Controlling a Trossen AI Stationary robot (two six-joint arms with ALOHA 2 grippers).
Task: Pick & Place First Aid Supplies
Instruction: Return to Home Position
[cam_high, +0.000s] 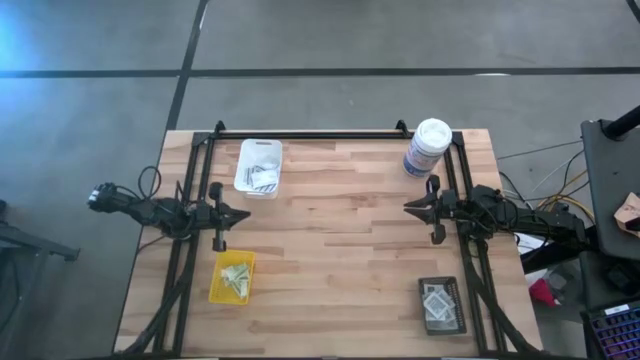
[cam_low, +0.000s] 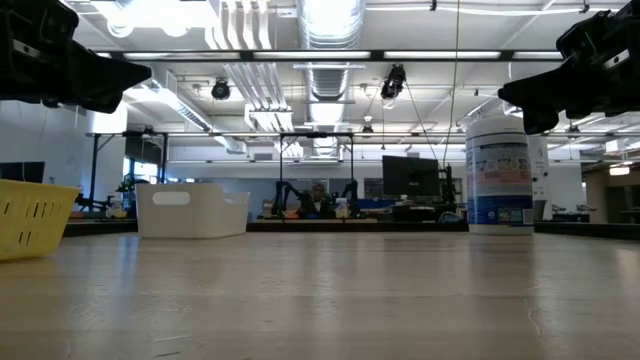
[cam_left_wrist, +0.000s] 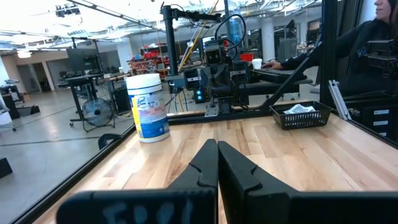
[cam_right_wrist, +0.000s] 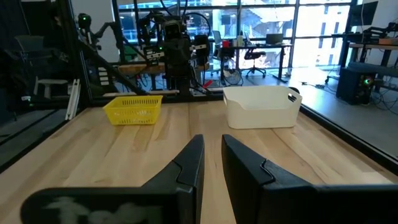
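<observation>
— Where to find the first aid supplies (cam_high: 264, 178)?
— In the white bin (cam_high: 245, 160) and yellow bin (cam_high: 218, 291), either side of the left gripper (cam_high: 247, 213); also in the black tray (cam_high: 446, 323), nearer the right gripper (cam_high: 408, 207).
— And the fingers?
— Left pressed together, right barely parted, both empty, aimed inward across the desk (cam_high: 340, 260), trays off to the side.

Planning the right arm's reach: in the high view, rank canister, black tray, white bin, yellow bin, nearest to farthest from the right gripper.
1. Canister, top right, closest to the right gripper.
2. Black tray, bottom right.
3. White bin, top left.
4. Yellow bin, bottom left.
</observation>
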